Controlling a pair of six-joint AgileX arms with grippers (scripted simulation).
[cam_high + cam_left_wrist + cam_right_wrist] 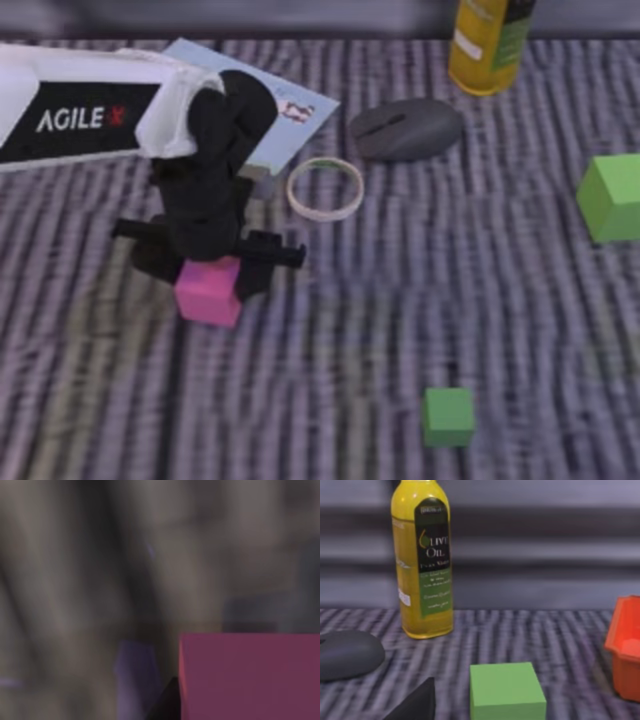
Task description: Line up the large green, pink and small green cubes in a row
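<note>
The pink cube (209,291) is gripped between the left fingers (205,262), ready for placement in the row. The right fingers' state cannot be told.

The light is soft and even, with no bright glare. The left wrist view is dim and very blurry; only the pink cube (250,676) has clear edges. The olive oil bottle (423,560) looks sharp. Shadows are faint.
</note>
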